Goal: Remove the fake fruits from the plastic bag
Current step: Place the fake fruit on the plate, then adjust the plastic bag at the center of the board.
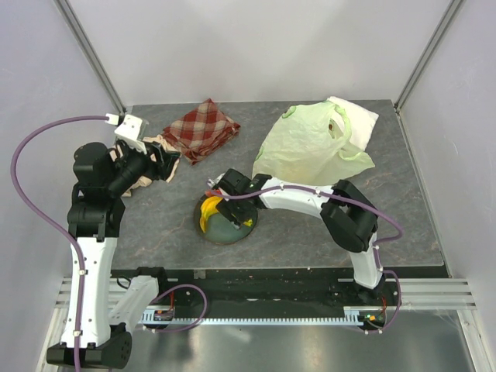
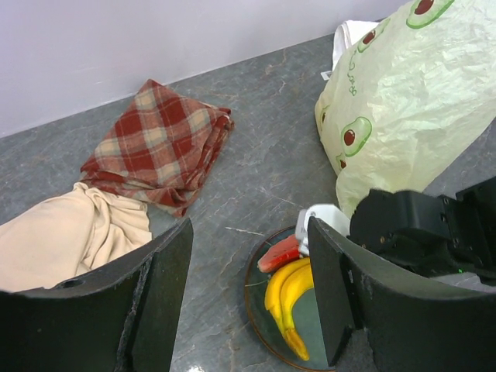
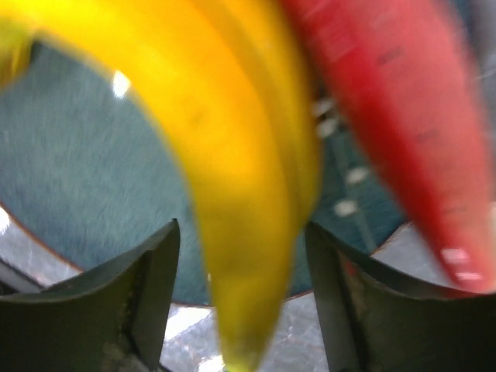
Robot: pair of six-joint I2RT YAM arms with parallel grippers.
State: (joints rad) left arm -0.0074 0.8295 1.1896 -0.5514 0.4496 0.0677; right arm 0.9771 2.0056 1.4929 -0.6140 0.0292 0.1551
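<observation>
The right gripper (image 1: 230,208) has its jaws spread loosely around the banana bunch (image 2: 288,298) on the plate (image 2: 253,298), beside the watermelon slice (image 2: 279,253). The left gripper (image 2: 249,232), far left, has its jaws released and empty.

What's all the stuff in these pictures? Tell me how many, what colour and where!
plastic bag: one, pale yellow-green with avocado prints, far right of the table
banana bunch: one, yellow, on the plate
watermelon slice: one, red, on the plate beside the banana bunch
plate: one, dark green, near middle of the table
red checked cloth: one, red and tan, far side, left of middle
cream cloth: one, crumpled, left side, next to the checked cloth
white towel: one, far right corner, behind the bag
table: one, grey, stone-look
left gripper: one, black, open, over the left side
right gripper: one, black, open, over the plate, a finger on each side of the banana bunch
</observation>
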